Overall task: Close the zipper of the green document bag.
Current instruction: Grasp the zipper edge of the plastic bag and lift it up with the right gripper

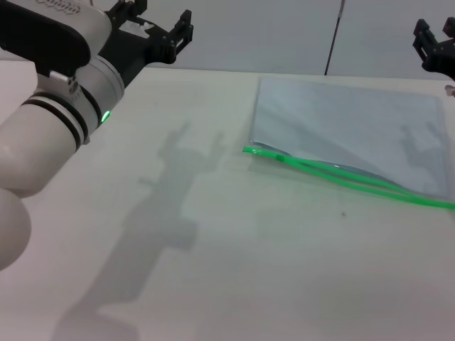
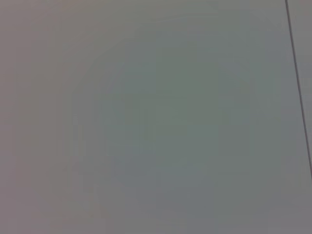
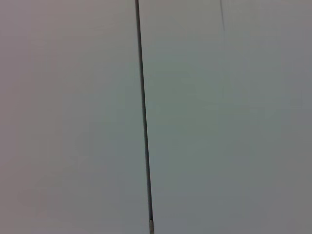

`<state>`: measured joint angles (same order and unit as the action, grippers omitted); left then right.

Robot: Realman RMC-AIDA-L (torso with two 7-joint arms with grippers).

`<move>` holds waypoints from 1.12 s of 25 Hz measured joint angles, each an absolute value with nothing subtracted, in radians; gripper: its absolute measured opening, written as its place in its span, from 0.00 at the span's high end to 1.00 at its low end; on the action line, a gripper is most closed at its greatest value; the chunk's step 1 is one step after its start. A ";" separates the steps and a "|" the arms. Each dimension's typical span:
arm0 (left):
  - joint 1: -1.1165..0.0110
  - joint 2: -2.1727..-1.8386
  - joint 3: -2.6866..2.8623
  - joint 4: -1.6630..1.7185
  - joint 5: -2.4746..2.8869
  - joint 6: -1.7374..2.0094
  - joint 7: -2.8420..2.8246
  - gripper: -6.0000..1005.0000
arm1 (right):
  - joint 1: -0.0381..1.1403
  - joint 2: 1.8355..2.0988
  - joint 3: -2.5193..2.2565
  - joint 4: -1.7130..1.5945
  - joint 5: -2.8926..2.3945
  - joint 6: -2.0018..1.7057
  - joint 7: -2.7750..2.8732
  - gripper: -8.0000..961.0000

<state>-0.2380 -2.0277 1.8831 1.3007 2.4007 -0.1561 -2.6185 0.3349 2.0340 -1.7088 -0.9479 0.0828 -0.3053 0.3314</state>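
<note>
The green document bag [image 1: 355, 121] lies flat on the right part of the white table, a translucent grey-blue pouch. Its zipper [image 1: 341, 176] runs along the near edge as a bright green strip. A small green slider [image 1: 279, 158] sits near the strip's left end, and to the right of it the strip parts into two strands. My left gripper [image 1: 161, 18] hangs open in the air at the far left, well away from the bag. My right gripper [image 1: 435, 34] is open too, raised above the bag's far right corner. Neither wrist view shows the bag.
The white table [image 1: 213, 270] stretches bare in front and to the left of the bag, crossed by the arms' shadows. A thin dark seam [image 1: 333, 42] runs down the wall behind. Both wrist views show only the plain wall and its panel seams.
</note>
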 joint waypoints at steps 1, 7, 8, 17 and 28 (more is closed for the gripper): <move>-0.239 -2.027 1.884 1.301 2.401 -0.155 -2.618 0.27 | 0.335 2.034 -1.709 -0.948 0.083 -0.305 0.331 0.49; -0.270 -2.017 1.902 1.329 2.405 -0.024 -2.560 0.27 | 0.335 2.033 -1.706 -0.939 0.083 -0.305 0.331 0.49; -0.279 -2.017 1.901 1.349 2.405 0.039 -2.534 0.27 | 0.335 2.033 -1.704 -0.938 0.083 -0.305 0.331 0.49; -0.410 -2.006 1.854 1.472 2.449 0.656 -2.367 0.27 | 0.346 2.032 -1.703 -0.924 0.083 -0.304 0.331 0.49; -0.551 -2.026 1.889 1.450 2.737 0.942 -2.401 0.27 | 0.362 2.032 -1.703 -0.911 0.083 -0.300 0.331 0.49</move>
